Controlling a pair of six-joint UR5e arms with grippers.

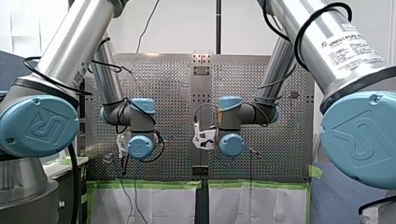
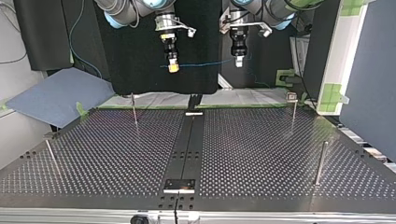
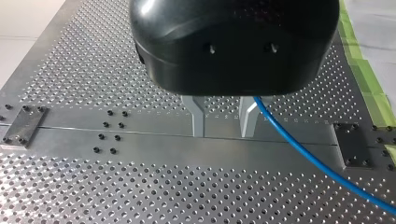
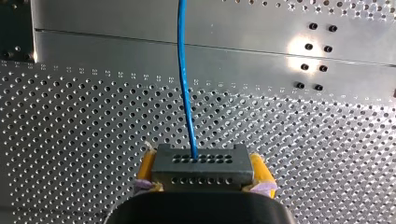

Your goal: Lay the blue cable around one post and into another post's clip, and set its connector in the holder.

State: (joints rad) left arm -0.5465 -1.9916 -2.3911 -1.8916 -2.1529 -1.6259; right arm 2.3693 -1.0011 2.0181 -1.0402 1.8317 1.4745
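Observation:
In the right wrist view my right gripper is shut on a grey connector block, held between yellow pads. The blue cable leaves the block and runs ahead over the perforated table. In the top view that gripper hangs high behind the table, and the cable stretches across to my left gripper. My left gripper stands open in its own view, with a clear gap between its metal fingers. The cable passes beside one finger, not between the tips.
Thin posts stand on the table in the top view: one at the back left, one with a small head at the back right, a thicker one at the right and one at the left. A small plate sits on the dark centre strip.

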